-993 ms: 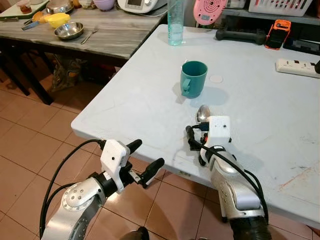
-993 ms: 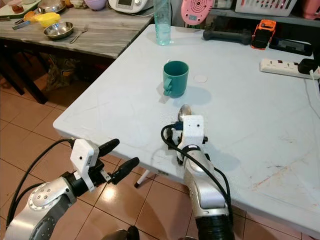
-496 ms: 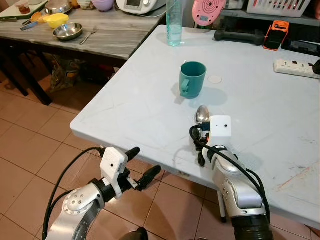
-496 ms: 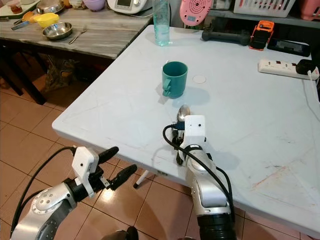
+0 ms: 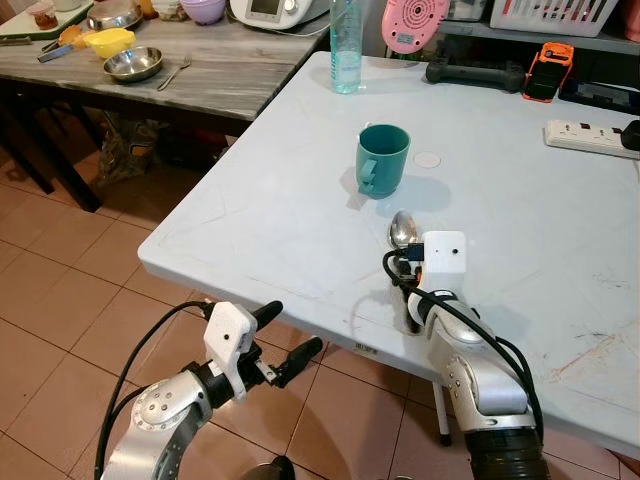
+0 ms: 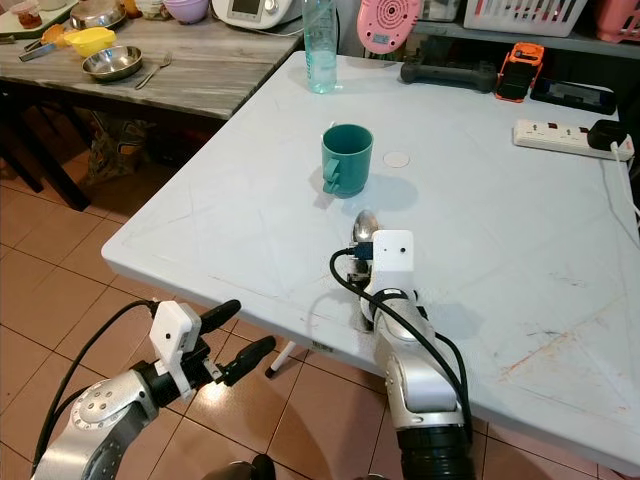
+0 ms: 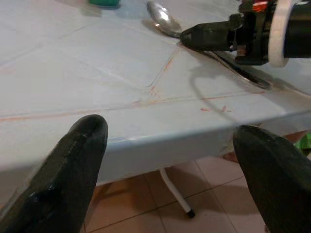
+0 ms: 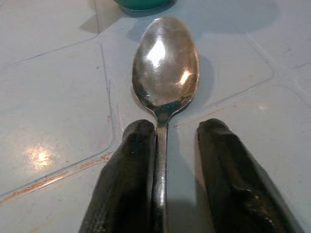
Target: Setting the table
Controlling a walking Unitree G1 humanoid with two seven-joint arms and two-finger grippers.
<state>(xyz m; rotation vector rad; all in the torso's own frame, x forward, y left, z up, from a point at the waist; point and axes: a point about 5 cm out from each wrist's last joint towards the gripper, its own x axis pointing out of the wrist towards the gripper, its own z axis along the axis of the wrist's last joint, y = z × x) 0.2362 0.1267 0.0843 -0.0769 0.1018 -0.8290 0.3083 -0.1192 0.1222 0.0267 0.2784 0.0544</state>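
A steel spoon lies flat on the white table, its bowl pointing at a teal mug that stands upright just beyond it. My right gripper rests low on the table over the spoon's handle. It is open: the handle lies against one finger, with a gap to the other. My left gripper hangs open over the floor, below and just outside the table's near edge, with nothing in it. In the left wrist view the spoon shows beside my right arm.
A clear bottle, a black dumbbell, an orange device and a power strip line the table's far side. A small white disc lies by the mug. A wooden side table at the left holds a steel bowl and a fork.
My left gripper has sunk a little lower beneath the table edge. The right gripper, spoon and mug have stayed put.
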